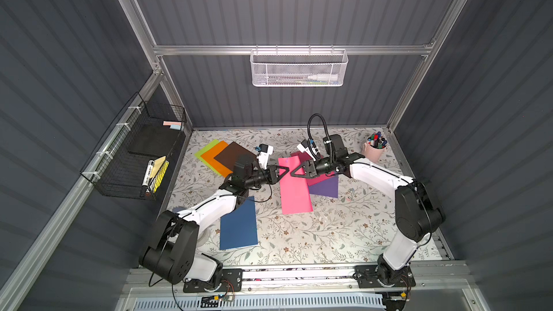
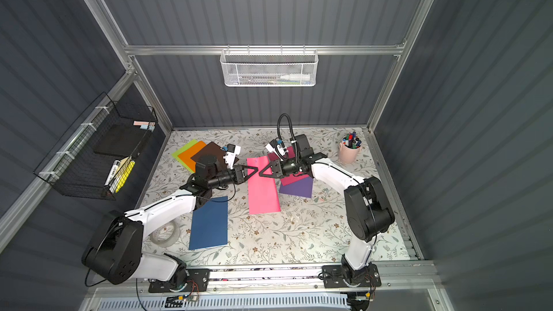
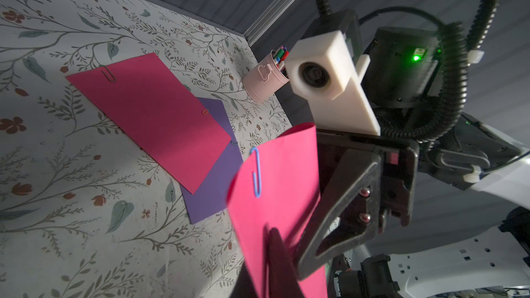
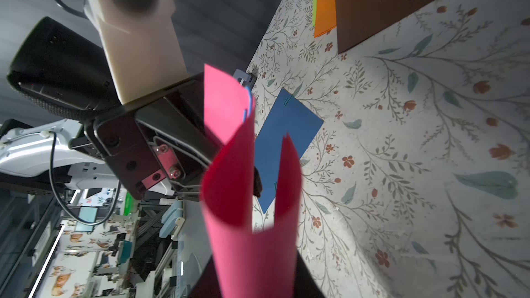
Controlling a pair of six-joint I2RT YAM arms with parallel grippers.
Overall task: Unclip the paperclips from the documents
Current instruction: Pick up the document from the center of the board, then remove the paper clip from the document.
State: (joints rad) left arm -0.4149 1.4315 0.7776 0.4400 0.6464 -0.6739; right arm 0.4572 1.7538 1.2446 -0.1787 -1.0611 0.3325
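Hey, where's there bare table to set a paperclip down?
Best: the bare table in front, bordered by the navy sheet, the pink sheet and the right arm. Crowded: the middle around the purple sheet, and the far-left brown stack.

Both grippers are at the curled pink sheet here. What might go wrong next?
1. The pink sheet is curled in the shut left gripper; a pull may crease or tear it.
2. The blue paperclip sits on a bowed edge, so the right gripper may pinch paper too and miss it.
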